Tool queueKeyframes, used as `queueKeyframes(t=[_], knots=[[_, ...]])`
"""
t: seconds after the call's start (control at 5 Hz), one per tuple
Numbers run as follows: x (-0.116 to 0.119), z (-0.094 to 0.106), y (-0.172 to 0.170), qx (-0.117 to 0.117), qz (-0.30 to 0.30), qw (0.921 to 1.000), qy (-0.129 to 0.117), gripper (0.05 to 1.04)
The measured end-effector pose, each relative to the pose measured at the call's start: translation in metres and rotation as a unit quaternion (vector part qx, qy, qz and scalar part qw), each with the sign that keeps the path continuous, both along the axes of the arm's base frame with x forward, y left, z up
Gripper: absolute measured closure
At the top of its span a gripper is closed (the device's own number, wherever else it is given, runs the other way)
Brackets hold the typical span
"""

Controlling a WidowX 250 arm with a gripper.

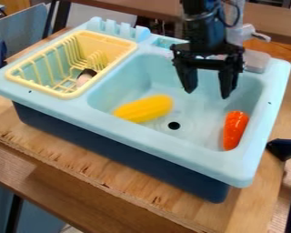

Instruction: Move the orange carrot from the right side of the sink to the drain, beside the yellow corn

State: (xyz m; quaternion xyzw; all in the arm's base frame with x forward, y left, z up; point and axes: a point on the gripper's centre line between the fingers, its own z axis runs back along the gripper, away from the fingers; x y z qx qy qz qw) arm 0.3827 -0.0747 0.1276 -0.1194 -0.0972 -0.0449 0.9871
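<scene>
Pale yellow plastic is forming the dish rack at the left of the toy sink, and inside it a small black-and-pale thing is lying near the right side. I am not able to tell exactly what this thing is, nor whether its being there is counting as a finished placing.

Going to the right, the yellow toy corn is lying on its side in the basin, behind and to the left of the dark drain hole. It is not resting in the rack.

Further right, the black gripper is hanging over the back part of the basin. Its two fingers are standing well apart, and they are holding nothing between them. So, in my judgement, no piece is being carried now, and any moving of the corn or the carrot is waiting for a grasp.

At the far right, the orange toy carrot is lying in the basin, beside the right wall. How much work is remaining, I am not able to judge surely.
</scene>
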Motion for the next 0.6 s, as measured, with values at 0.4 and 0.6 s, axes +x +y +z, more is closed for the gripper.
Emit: queueKeyframes(t=[0.4,0.6], knots=[[-0.009,-0.024,-0.022,-0.019,-0.008,0.9997,0.01,0.083],[-0.017,-0.034,-0.029,-0.019,-0.017,0.9994,0.023,0.083]])
